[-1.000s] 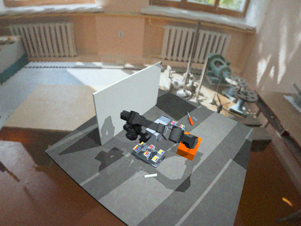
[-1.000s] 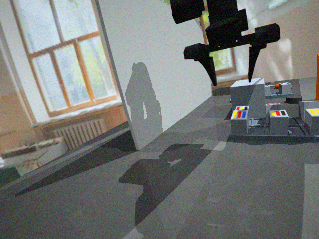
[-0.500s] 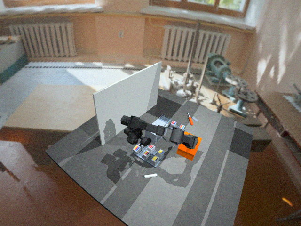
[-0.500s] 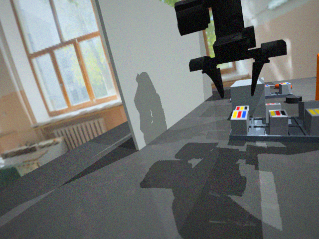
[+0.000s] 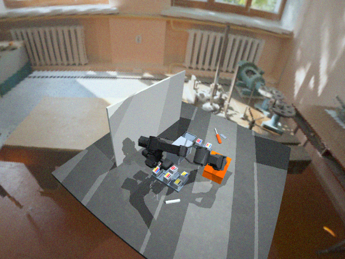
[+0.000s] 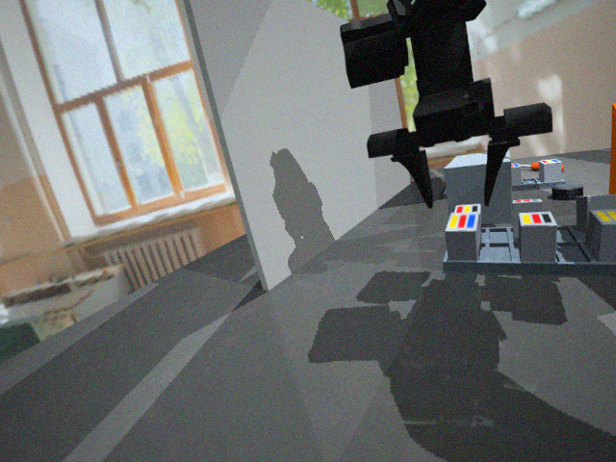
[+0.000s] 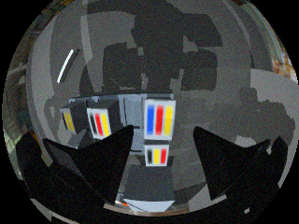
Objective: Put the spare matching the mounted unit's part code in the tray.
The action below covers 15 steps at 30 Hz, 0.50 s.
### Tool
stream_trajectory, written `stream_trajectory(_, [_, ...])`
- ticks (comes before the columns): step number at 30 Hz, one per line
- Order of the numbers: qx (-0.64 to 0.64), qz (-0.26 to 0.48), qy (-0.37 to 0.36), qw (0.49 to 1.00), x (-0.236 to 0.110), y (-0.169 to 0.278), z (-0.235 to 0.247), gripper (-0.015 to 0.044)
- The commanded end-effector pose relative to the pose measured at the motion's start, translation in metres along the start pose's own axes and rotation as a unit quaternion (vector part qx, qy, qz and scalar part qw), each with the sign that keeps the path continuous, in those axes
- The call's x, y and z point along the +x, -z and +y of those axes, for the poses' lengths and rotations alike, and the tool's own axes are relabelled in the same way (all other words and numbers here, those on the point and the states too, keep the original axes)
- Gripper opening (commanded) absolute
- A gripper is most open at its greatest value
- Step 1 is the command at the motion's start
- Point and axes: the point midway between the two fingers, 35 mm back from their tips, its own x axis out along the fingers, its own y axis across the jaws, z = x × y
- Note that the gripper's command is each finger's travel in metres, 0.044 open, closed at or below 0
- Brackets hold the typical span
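My gripper [image 6: 458,204] [image 7: 164,130] is partly open and empty. It points down, its fingertips a little above the spares at one end of the rack [image 5: 162,180] [image 6: 497,267] [image 7: 133,105], one finger to each side of that row. The end spare striped blue, red and yellow [image 5: 156,170] [image 6: 462,236] [image 7: 159,119] stands in the rack. Behind it is a spare striped black, yellow and red [image 6: 467,209] [image 7: 156,155]. A spare striped black, red and yellow [image 5: 167,176] [image 6: 537,239] [image 7: 99,123] stands beside them. The large grey unit [image 6: 477,184] [image 7: 149,184] shows no code. The tray [image 5: 190,136] lies beyond it.
Two more striped blocks [image 5: 199,141] [image 5: 208,145] stand near the tray. An orange box [image 5: 217,172] is under the arm's base. A tall pale panel [image 5: 150,111] [image 6: 308,124] stands beside the arm. A screwdriver [image 5: 219,138], a white stick [image 5: 172,201] [image 7: 65,66] and a black disc [image 6: 567,192] lie around.
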Motion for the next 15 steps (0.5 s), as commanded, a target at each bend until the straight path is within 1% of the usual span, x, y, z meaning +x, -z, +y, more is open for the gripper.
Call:
stream_trajectory(1, [0.005, 0.004, -0.004, 1.000, 0.010, 0.003, 0.002, 0.0300])
stream_trajectory(15, [0.005, 0.003, -0.004, 1.000, 0.033, 0.003, 0.002, 0.0300])
